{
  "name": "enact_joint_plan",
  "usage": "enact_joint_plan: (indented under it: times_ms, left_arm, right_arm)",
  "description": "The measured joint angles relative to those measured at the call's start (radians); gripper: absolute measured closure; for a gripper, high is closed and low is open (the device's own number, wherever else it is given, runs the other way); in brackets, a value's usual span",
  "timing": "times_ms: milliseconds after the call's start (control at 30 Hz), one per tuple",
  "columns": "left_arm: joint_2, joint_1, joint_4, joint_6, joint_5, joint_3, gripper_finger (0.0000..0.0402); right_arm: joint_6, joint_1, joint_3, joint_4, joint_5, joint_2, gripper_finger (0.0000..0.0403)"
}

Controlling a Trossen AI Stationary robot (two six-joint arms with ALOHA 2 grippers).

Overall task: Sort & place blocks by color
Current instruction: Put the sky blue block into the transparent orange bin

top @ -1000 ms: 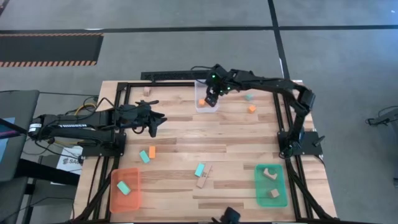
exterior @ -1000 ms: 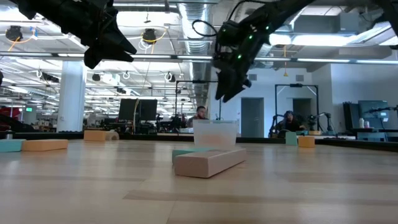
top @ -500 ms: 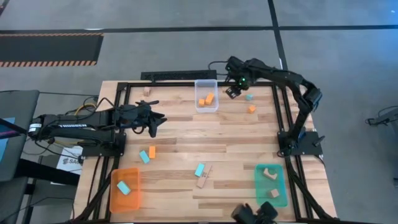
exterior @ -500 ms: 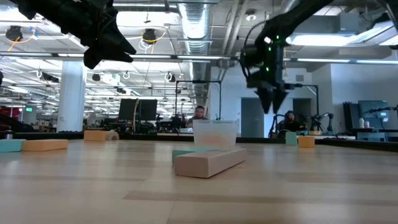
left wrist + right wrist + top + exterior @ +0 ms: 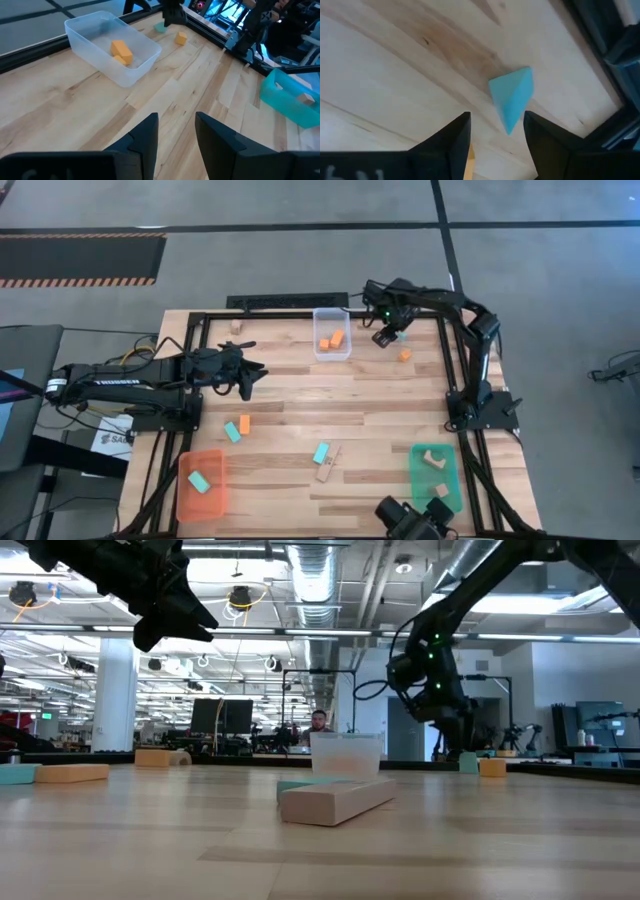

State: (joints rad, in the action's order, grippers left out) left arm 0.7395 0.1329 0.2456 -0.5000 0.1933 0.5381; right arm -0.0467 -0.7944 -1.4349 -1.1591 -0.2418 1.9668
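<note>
Holding two orange blocks, clear tray; green tray's apparently tan.

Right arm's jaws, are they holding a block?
No. The right gripper is open above a light blue block, with nothing between its jaws. The left gripper is open and empty too.

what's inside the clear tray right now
Two orange blocks lie in the clear tray, seen from the high and left wrist views. In the low view its frosted wall hides them. The right tool is off to the side, open over a light blue block.
</note>
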Motion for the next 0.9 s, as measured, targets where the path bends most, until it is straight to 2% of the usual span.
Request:
enact_joint_plan:
  times_ms: [267,467,733,900]
  left_arm:
    - [0.0,0.0,0.002,-0.002,0.004,0.0,0.0285]
    - [0.0,0.0,0.009,-0.009,0.006,0.0,0.0285]
    - [0.0,0.0,0.01,-0.005,0.029,0.0,0.0285]
    - [0.0,0.0,0.01,0.006,0.029,0.0,0.0285]
  right_arm:
    - [0.027,-0.032,0.0,-0.008,-0.021,0.067,0.0225]
    - [0.049,-0.031,0.0,-0.001,-0.025,0.078,0.0286]
    - [0.072,-0.006,-0.001,0.002,0.005,0.033,0.039]
    - [0.027,0.047,-0.001,-0.02,0.096,-0.067,0.0396]
